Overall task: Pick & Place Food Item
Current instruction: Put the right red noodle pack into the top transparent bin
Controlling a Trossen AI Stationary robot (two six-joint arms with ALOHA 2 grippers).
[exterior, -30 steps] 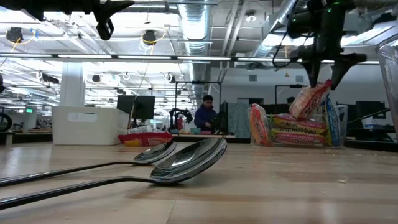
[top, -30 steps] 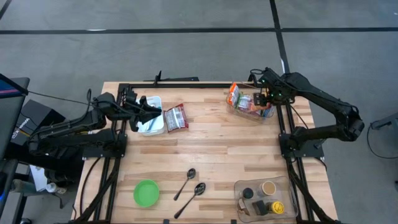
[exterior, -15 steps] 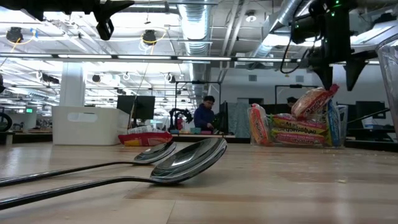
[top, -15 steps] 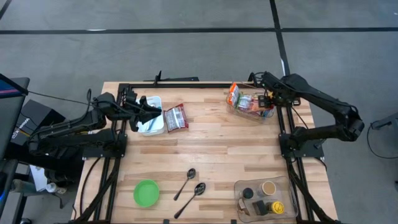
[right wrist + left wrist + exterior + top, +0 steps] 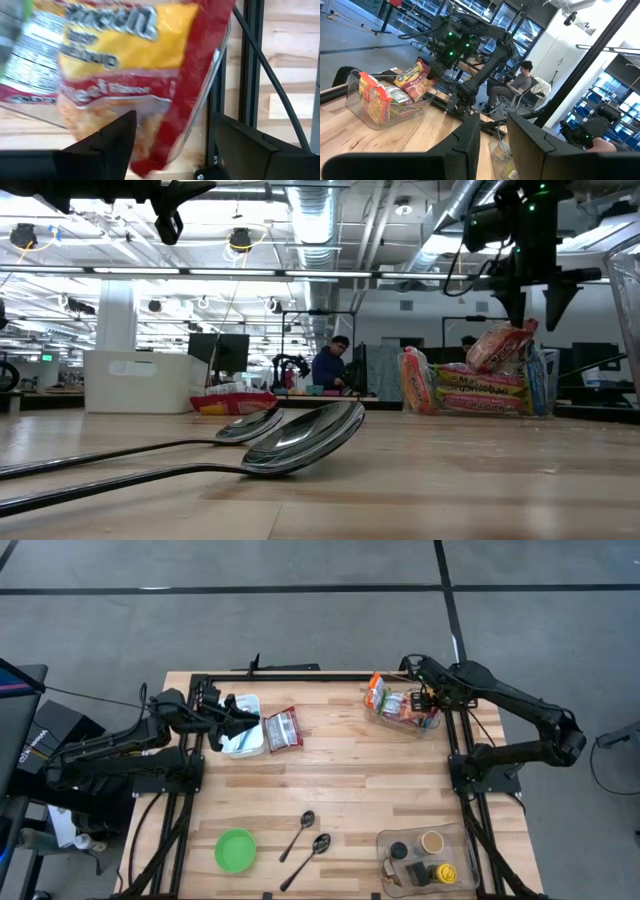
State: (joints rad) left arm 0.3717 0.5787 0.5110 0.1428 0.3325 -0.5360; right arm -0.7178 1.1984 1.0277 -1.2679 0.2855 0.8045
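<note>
From above, the right claw (image 5: 425,700) has shifted slightly toward the arm's base side since a second ago and hangs over the clear plastic bin of snack packets (image 5: 403,706) at the wooden surface's (image 5: 340,780) far right corner. The left claw (image 5: 247,726) waits over a white tub (image 5: 243,738), a red snack packet (image 5: 283,728) just beside it.

In the low view, the right claw (image 5: 530,305), fingers spread, sits just above the yellow-and-red noodle packet (image 5: 500,345) atop the bin; earlier it stood further left.

In the right wrist view, that noodle packet (image 5: 125,60) lies between and beyond the spread fingers (image 5: 105,145), untouched; the bin's rim borders the black frame rail (image 5: 250,75).

In the left wrist view, the left claw (image 5: 492,142) stands slightly parted, empty.
</note>
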